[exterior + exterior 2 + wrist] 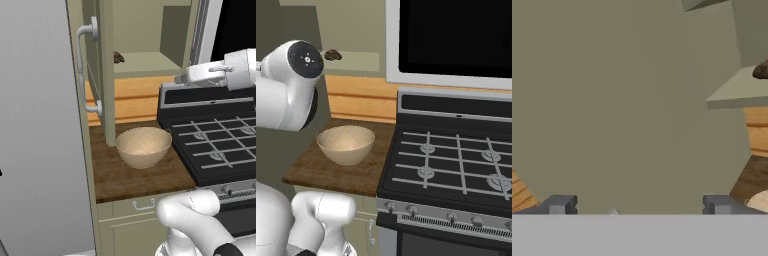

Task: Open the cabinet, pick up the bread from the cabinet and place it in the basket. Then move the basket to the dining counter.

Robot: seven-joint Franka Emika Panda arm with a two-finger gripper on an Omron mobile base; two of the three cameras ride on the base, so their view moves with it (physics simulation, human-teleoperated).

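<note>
The tall sage-green wall cabinet (145,30) stands with its panelled door (102,70) swung out edge-on, long curved silver bar handle (86,70) facing the room. On the plain shelf (145,64) inside lies a small dark brown lump, most likely the bread (119,57), though it is too small to make out clearly. Below it the round tan-beige bowl-shaped basket (144,146) sits on the short dark wood worktop (135,177), just beside the black gas stove (215,145).

The pincer (638,206) is spread wide and holds nothing; in the hand view it faces the flat green door panel, with the bread off to the upper right.

The step in hand looks like the reach for the bread. Done well, the hand should turn away from the door toward the shelf, clear the door's edge, go in level above the shelf, and straddle the lump before closing gently.
</note>
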